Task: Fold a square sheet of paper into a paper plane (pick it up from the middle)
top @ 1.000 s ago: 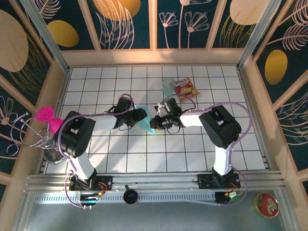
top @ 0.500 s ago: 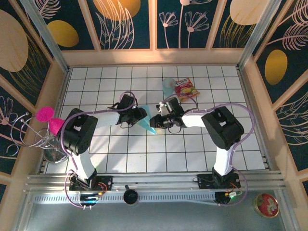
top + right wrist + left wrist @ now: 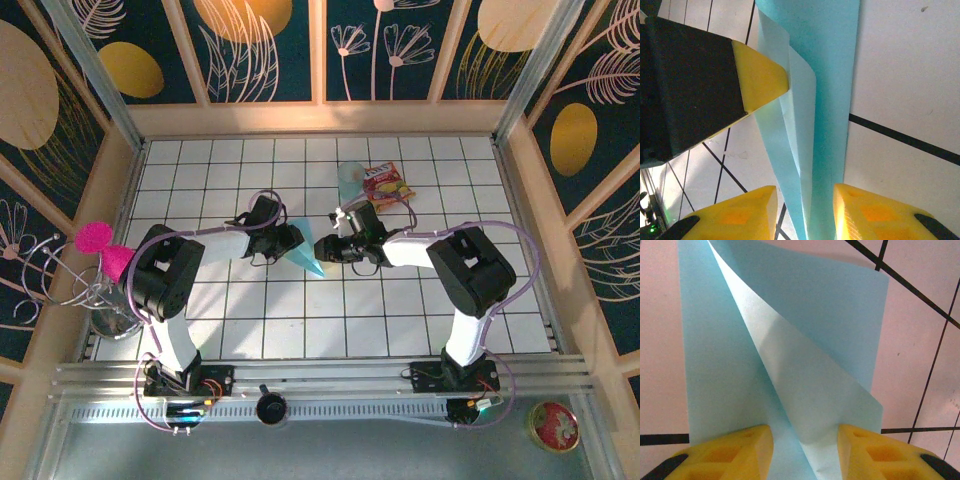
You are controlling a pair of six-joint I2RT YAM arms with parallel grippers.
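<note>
The paper plane lies slanted, tip pointing right and toward me. My left hand and right hand are spread over it.

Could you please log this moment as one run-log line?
paper: partly folded, mid-table | left gripper: open, flap between jaws | right gripper: open, narrow end between jaws

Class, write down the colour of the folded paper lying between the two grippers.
Light teal-cyan, plain. The paper shows best in the left wrist view.
</note>
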